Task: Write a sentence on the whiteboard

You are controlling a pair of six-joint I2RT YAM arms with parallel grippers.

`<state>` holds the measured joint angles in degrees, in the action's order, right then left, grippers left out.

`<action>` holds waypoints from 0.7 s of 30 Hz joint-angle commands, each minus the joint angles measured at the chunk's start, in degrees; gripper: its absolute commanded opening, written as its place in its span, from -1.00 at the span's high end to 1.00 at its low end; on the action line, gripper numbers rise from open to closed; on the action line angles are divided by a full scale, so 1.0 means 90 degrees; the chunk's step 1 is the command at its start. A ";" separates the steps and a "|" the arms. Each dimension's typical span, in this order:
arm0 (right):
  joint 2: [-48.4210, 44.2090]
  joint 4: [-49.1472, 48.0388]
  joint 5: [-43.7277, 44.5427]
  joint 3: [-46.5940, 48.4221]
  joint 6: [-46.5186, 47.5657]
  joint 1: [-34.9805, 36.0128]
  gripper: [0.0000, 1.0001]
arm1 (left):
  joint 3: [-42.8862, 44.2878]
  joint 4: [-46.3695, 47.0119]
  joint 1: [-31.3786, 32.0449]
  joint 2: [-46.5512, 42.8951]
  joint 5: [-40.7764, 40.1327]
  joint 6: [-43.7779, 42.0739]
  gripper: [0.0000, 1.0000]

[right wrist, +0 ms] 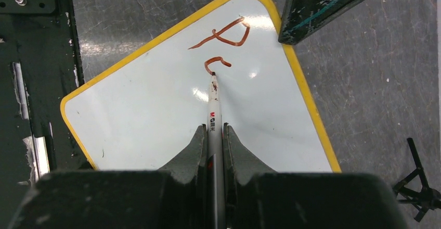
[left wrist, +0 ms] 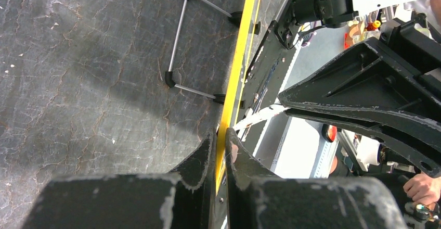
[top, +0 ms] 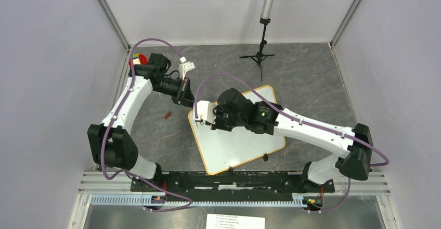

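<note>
The whiteboard (top: 242, 143) is held up at a tilt over the grey table, white with a yellow rim and turned at an angle. My left gripper (top: 183, 99) is shut on its far-left rim; in the left wrist view the jaws (left wrist: 221, 144) pinch the yellow rim (left wrist: 238, 57). My right gripper (top: 200, 117) is shut on a grey marker (right wrist: 213, 104), held between the fingers (right wrist: 213, 130) with its tip touching the board (right wrist: 156, 114). Of the sentence, only a brownish-red "P" (right wrist: 224, 33) and a short curved stroke (right wrist: 218, 61) at the marker tip show.
A black tripod stand (top: 261, 57) is at the back. A small brown piece (top: 167, 115) lies left of the board. A red object (top: 136, 61) sits at the far left wall. A black clip (top: 265, 157) is on the board's near edge. A printed sheet (top: 235, 221) lies below the bases.
</note>
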<state>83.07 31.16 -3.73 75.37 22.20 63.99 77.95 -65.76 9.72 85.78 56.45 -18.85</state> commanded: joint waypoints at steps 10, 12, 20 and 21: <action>0.0131 -0.0029 0.0435 0.0522 -0.0003 -0.0107 1.00 | 0.0050 -0.0006 0.0014 -0.0076 0.0214 0.0181 0.95; 0.0148 -0.0006 0.0433 0.0525 -0.0005 -0.0103 1.00 | 0.0050 0.0002 0.0015 -0.0076 0.0211 0.0181 0.95; 0.0166 0.0024 -0.0012 0.0577 -0.0016 -0.0069 1.00 | 0.0059 0.0002 0.0014 -0.0069 0.0192 0.0191 0.95; 0.0147 0.0024 -0.0088 0.0571 -0.0008 -0.0069 1.00 | 0.0059 0.0000 0.0014 -0.0069 0.0193 0.0190 0.95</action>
<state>83.99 31.38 -2.44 78.04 22.17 63.44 77.95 -65.82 9.72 85.78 56.49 -18.85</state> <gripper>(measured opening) 0.145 0.119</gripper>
